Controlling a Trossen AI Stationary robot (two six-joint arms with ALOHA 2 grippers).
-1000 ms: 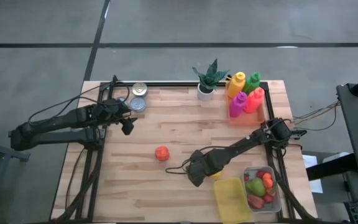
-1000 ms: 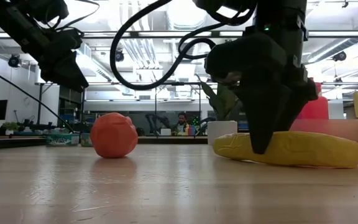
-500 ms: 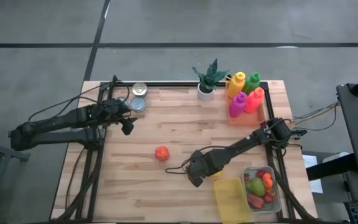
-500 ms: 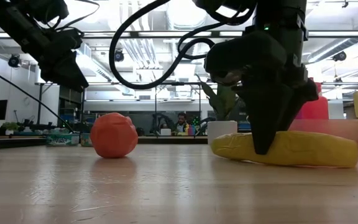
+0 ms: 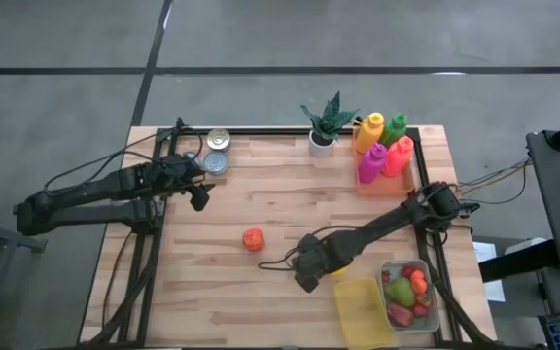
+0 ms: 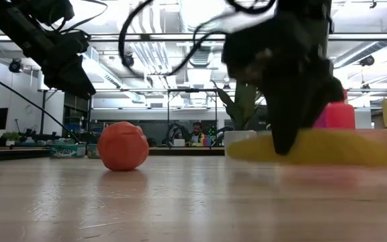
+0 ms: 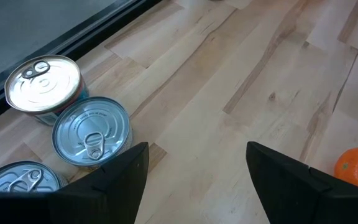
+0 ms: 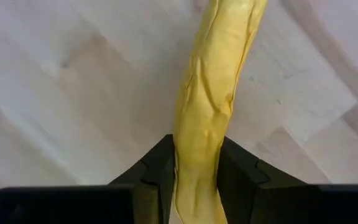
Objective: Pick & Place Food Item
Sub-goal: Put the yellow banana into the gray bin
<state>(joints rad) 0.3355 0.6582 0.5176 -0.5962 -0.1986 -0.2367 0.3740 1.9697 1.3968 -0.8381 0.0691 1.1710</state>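
Wood planks make up the surface, which carries everything in the scene. Across its right half stretches the right arm, reaching toward the middle, where the right gripper sits low over the boards near the front. Its fingers are closed on a yellow banana; the right wrist view shows the fruit pinched between them and running straight ahead, and the low view shows it blurred and clear of the boards. On the other side, the left arm waits over the left rear edge, with the left gripper held above the surface, fingers parted and holding nothing.

Well to the right of the right gripper, at the front right corner, a clear container holds several red, green and orange food pieces, and a yellow lid lies touching its left side. Toward the right rear, a red tray holds coloured bottles, with a potted plant just beside it. Silver cans stand together at the left rear, near the left gripper. A small orange fruit rests alone near the middle, apart from both grippers.
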